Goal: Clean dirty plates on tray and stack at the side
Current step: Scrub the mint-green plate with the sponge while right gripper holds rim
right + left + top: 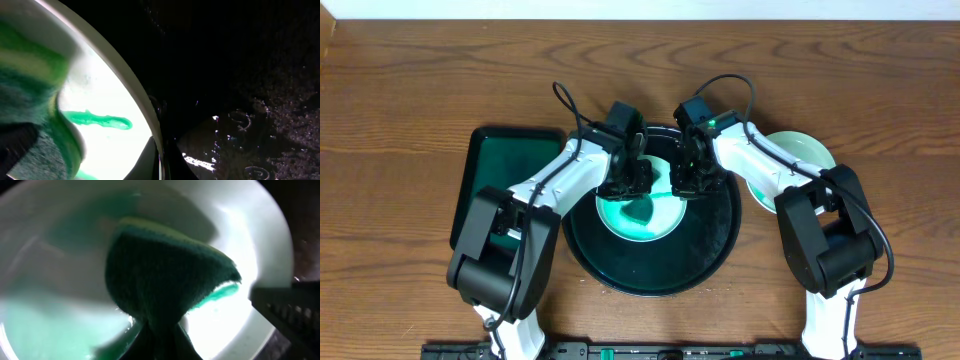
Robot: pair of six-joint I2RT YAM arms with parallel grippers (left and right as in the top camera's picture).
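Note:
A pale-mint plate (616,216) lies on the left middle of the round black tray (712,235). My left gripper (637,178) is shut on a dark green sponge (638,210) and presses it onto the plate's middle. In the left wrist view the sponge (165,270) covers the plate (250,240) just ahead of the jaws (160,347). My right gripper (682,185) is shut on the plate's right rim. In the right wrist view the rim runs between the fingers (162,160), a green smear (100,120) lies on the plate (107,90), and the sponge (30,75) is at the left.
A pale plate (807,155) sits on the table right of the black tray, partly under my right arm. A dark green rectangular tray (510,165) lies to the left, partly under my left arm. Wooden table surrounds them.

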